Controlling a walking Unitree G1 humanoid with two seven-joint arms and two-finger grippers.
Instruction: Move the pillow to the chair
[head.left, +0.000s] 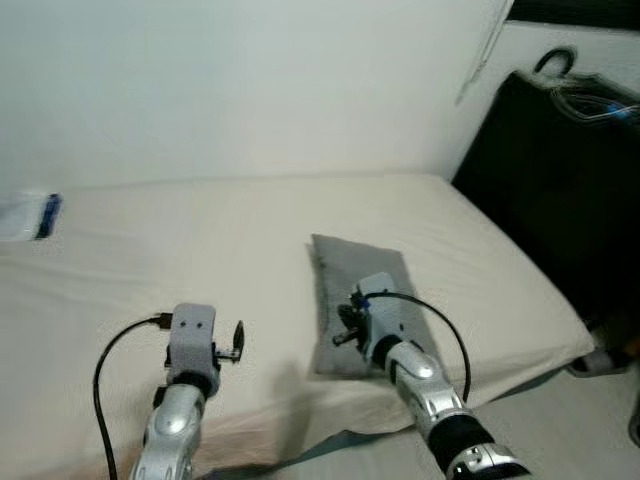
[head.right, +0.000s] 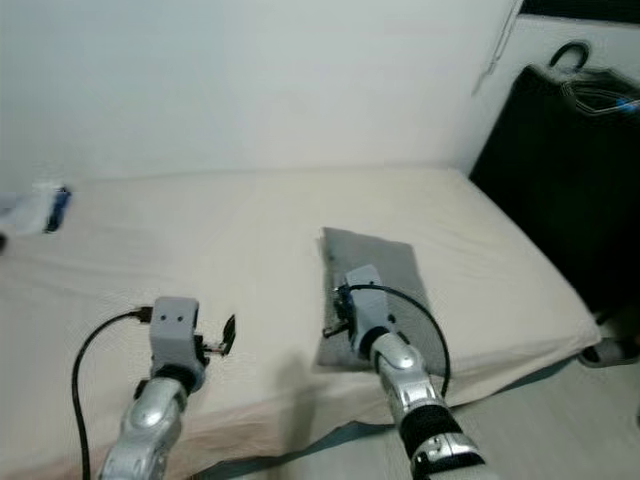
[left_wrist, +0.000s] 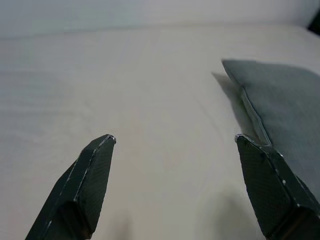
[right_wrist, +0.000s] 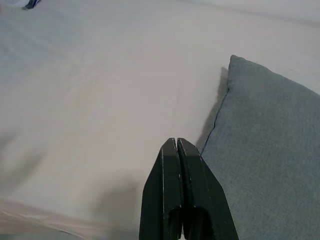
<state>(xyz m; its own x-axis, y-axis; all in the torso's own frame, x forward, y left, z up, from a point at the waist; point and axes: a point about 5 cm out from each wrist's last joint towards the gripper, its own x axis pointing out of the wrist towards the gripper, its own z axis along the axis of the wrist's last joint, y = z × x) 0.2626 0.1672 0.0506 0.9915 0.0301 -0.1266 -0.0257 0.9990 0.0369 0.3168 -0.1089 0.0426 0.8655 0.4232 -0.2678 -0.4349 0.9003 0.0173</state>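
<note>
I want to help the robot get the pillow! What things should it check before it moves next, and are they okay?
1. Pillow found: ok. The grey pillow lies flat on the bed, near the front edge.
2. Left tool open: ok. Its fingers stand wide apart over bare sheet, beside the pillow.
3. Right tool open: not ok. Its fingers are pressed together, holding nothing, at the pillow's edge.
4. Pillow gripped: not ok. Neither tool has hold of it.
5. Nothing lying on the pillow: ok.
6. Chair located: cannot tell. The dark thing past the bed is unclear.
</note>
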